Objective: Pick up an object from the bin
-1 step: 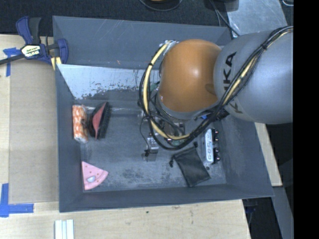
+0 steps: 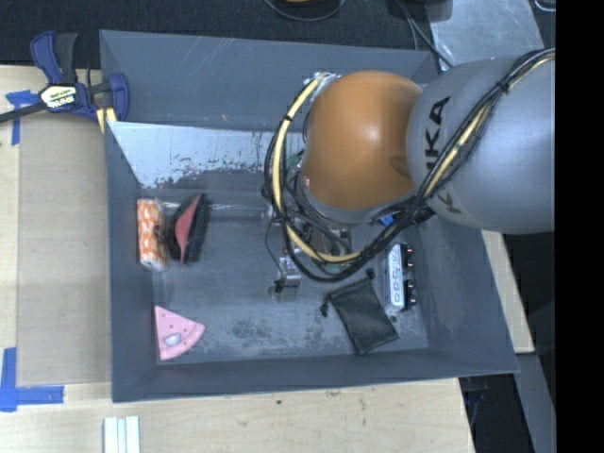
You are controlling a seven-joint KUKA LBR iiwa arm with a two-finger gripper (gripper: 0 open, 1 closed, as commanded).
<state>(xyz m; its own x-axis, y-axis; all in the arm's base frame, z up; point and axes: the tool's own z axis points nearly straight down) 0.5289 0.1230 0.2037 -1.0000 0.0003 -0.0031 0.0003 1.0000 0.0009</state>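
The arm [image 2: 491, 149] comes in from the right. Its thick grey link lies across the upper right and ends at the wrist in a rounded orange cover [image 2: 363, 140]. The cover faces the camera, so the wrist points steeply down. Yellow and black cables [image 2: 280, 159] loop round the cover's left side and hang beneath it. Below the cover, to the lower left, a small metal part shows, probably the gripper [image 2: 285, 279]; the wrist hides most of it.
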